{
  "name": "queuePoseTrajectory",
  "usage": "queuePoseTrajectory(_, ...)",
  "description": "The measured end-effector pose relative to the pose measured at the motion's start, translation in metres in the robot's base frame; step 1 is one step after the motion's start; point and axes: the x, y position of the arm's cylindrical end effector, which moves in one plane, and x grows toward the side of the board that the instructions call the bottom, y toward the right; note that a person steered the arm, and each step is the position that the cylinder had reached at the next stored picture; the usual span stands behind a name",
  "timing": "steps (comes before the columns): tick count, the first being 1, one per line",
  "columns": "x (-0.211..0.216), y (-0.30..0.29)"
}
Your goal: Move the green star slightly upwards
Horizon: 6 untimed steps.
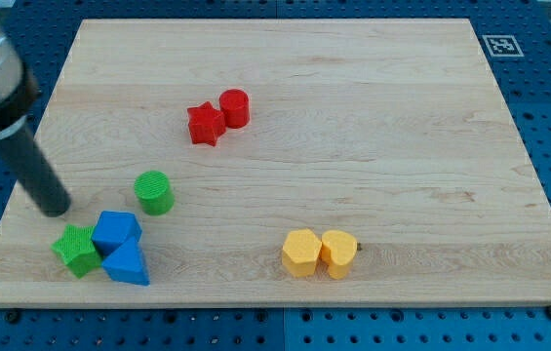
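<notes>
The green star [77,251] lies near the board's bottom left corner, touching a blue cube [116,231] on its right. My tip [54,208] rests on the board just above and slightly left of the green star, a small gap between them. A blue triangular block [127,264] sits below the blue cube, next to the star. A green cylinder [154,192] stands up and to the right of the tip.
A red star [205,124] and a red cylinder [235,107] touch each other at the upper middle. A yellow hexagon [301,253] and a yellow heart [338,253] sit together at the lower middle. The wooden board's left edge [7,219] is close to the tip.
</notes>
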Motion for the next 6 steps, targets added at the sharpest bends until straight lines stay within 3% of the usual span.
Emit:
queuePoseTrajectory(1, 0.042, -0.012)
queuePoseTrajectory(2, 0.081, 0.013)
queuePoseTrajectory(3, 0.084, 0.048)
queuePoseTrajectory(6, 0.051, 0.051)
